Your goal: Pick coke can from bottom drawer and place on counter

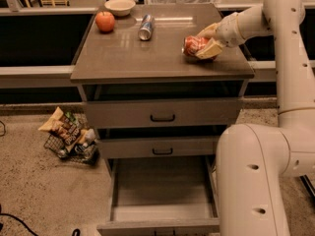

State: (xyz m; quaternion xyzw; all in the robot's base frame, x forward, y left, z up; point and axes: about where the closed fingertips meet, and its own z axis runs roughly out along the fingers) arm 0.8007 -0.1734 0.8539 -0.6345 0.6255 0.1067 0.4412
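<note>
The coke can (193,45) is red with white lettering and lies on its side between my gripper's fingers, low over the right part of the counter (147,58). My gripper (201,45) is opening around the can, its pale fingers (210,49) above and below it. I cannot tell whether the can touches the counter. The bottom drawer (162,191) is pulled out below, its plain grey inside bare.
A silver-and-blue can (145,27) lies on the counter's back middle. An orange fruit (105,21) and a white bowl (120,6) sit at the back left. A wire basket of snack bags (69,135) rests on the floor left of the cabinet. My arm's big white body (256,176) fills the right foreground.
</note>
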